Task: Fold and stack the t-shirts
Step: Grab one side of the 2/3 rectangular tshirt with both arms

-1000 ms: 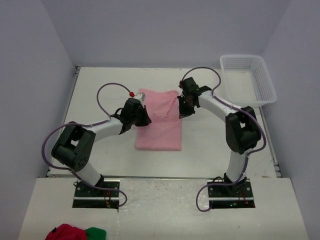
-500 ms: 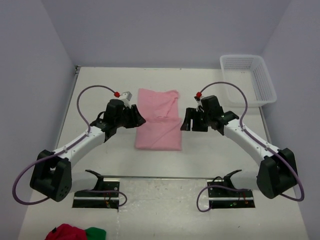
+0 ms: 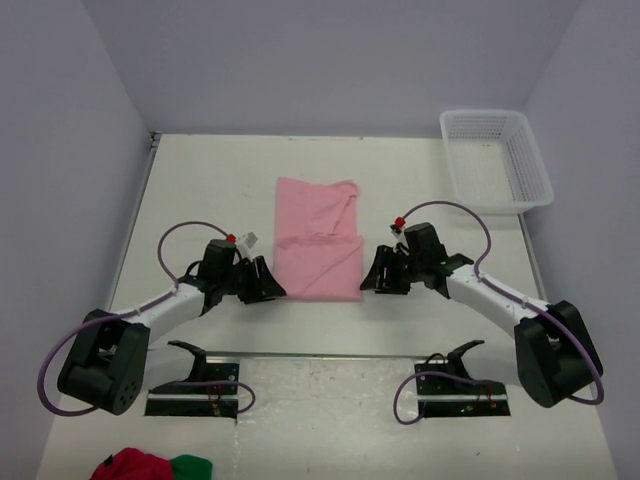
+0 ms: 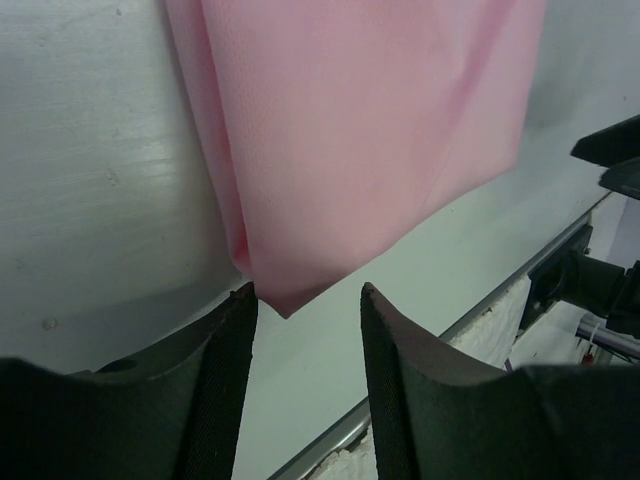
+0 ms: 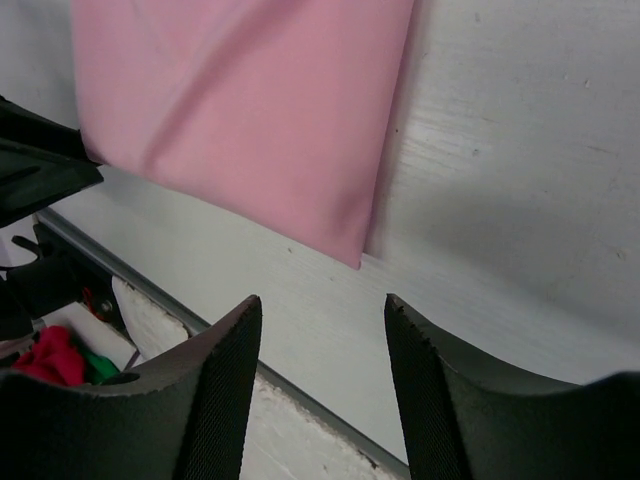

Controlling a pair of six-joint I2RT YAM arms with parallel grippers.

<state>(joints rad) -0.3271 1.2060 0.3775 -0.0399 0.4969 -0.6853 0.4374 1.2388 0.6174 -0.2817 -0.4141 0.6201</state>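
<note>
Left gripper [image 3: 270, 288], right gripper [image 3: 372, 281] low beside t-shirt [image 3: 318, 240]

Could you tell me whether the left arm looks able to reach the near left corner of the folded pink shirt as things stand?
Probably yes: the left end effector sits open right at that corner of the folded light pink cotton t-shirt, with nothing in between.

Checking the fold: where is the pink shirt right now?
In the top view, the pink t-shirt lies folded at the middle of the table, its near corners flanked by the left gripper and right gripper, both open.
</note>
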